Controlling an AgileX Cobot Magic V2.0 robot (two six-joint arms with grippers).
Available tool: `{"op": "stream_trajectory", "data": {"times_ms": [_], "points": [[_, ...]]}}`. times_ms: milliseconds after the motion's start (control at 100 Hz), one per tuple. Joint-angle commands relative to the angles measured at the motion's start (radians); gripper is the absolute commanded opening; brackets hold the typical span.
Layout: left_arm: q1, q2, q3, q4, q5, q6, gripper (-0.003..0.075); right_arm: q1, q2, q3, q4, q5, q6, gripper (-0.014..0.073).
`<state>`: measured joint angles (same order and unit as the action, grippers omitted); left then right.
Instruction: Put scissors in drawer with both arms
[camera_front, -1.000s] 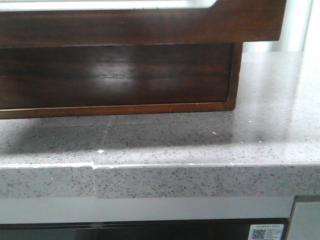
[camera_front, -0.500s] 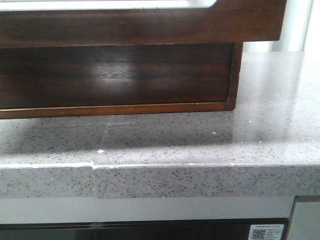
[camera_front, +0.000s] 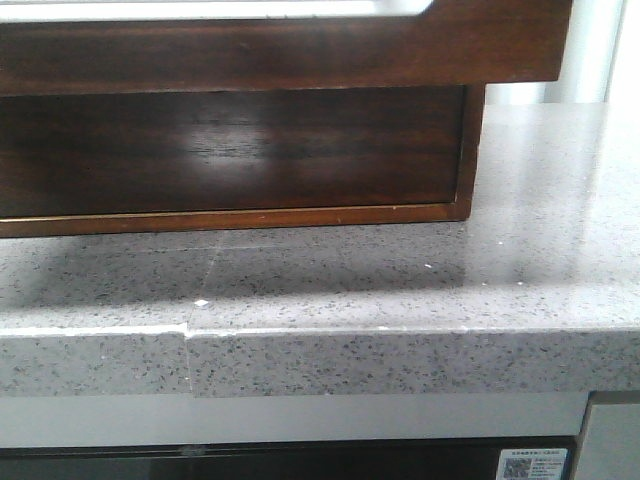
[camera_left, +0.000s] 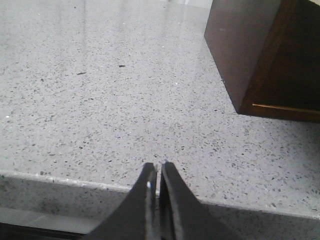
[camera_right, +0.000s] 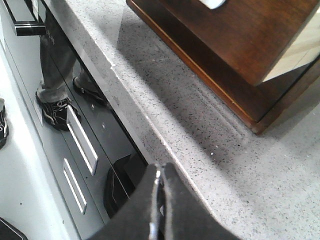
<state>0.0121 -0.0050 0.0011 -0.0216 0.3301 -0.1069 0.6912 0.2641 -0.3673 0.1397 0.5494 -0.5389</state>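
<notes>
The drawer (camera_front: 300, 55) is a wide, shallow, glossy dark brown band across the top of the front view, with white along its upper edge; it juts out over the taller wooden front (camera_front: 230, 150) beneath it. In the right wrist view the drawer (camera_right: 240, 35) overhangs the cabinet base. The scissors are out of view in every frame. My left gripper (camera_left: 158, 167) is shut with nothing in it, hovering at the counter's front edge, well short of the cabinet corner (camera_left: 250, 55). My right gripper (camera_right: 161, 169) is shut and empty, above the counter edge. Neither gripper shows in the front view.
The speckled grey stone counter (camera_front: 400, 280) carries the wooden cabinet and has a seam with a small chip (camera_front: 200, 302) near its front edge. Below the counter edge are grey cabinet fronts with handles (camera_right: 82, 140). A person's shoes (camera_right: 55, 107) reflect there.
</notes>
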Motion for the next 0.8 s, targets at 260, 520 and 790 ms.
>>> {"op": "stream_trajectory", "data": {"times_ms": [260, 520, 790], "points": [[0.001, -0.028, 0.020, 0.000, -0.055, -0.011, -0.0022, -0.082, 0.007, -0.024, 0.006, -0.442, 0.003, -0.0041], [0.001, -0.028, 0.020, 0.000, -0.055, -0.011, -0.0022, -0.311, 0.007, -0.024, 0.002, -0.525, 0.225, -0.0041], [0.001, -0.028, 0.020, 0.000, -0.055, -0.011, -0.0022, -0.499, -0.061, -0.005, -0.041, -0.513, 0.365, -0.0041]]}}
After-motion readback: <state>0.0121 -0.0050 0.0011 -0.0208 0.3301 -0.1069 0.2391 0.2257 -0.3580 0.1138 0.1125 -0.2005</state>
